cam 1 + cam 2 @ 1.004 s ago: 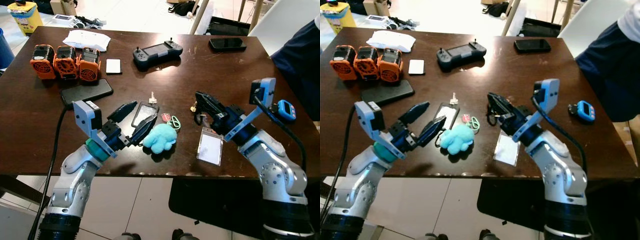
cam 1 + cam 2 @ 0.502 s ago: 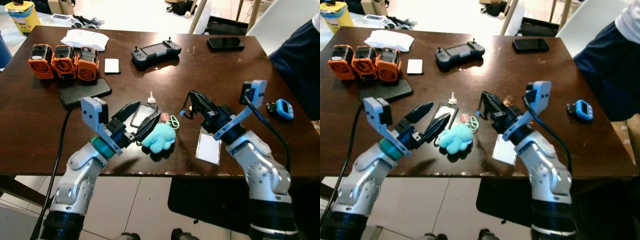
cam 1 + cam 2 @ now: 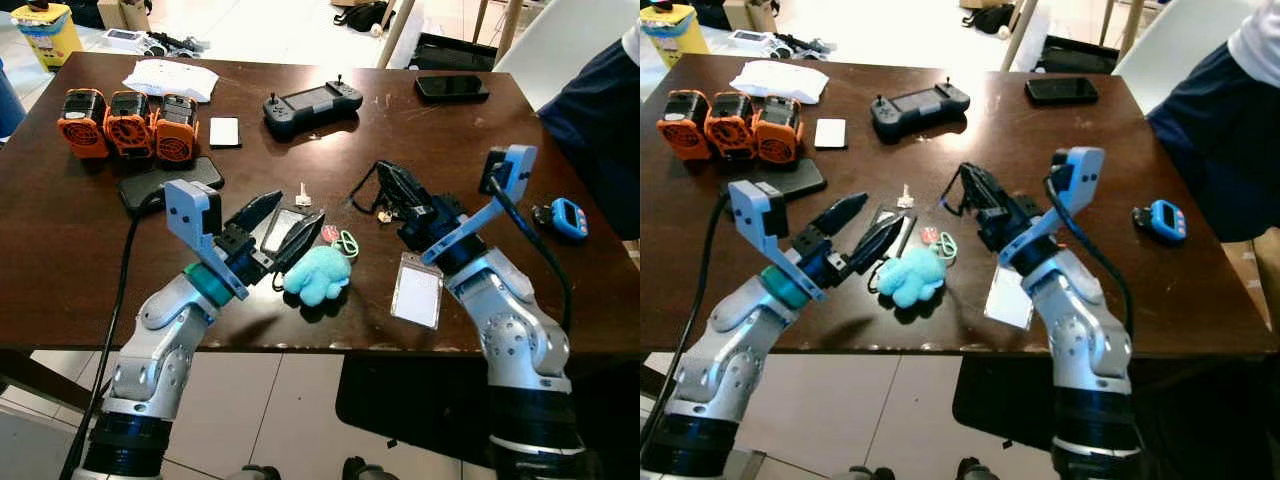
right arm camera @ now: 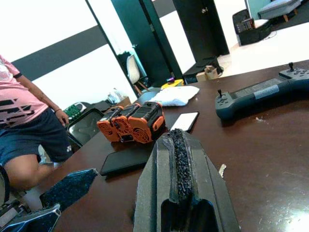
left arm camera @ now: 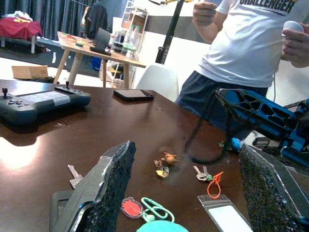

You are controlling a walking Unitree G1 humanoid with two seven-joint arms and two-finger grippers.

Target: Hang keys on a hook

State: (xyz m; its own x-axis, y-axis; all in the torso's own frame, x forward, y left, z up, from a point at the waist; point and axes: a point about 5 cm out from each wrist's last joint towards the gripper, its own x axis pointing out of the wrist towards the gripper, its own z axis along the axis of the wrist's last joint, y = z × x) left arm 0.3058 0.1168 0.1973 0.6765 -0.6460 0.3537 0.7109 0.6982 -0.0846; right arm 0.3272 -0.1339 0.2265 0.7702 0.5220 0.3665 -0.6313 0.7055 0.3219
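Left eye view: keys (image 3: 384, 213) under right gripper (image 3: 385, 180) (cord pinched).

Table between claws — cluttered by blue plush (image 3: 317, 275), badge (image 3: 418, 292).

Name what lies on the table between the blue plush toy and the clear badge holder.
Nothing: in the left eye view, bare dark tabletop separates the blue plush toy from the clear badge holder. The right eye view shows the same.

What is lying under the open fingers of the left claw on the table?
Under the left claw lies a dark phone case flat on the table, with a small silver key just beyond it. The fingers cover part of the case.
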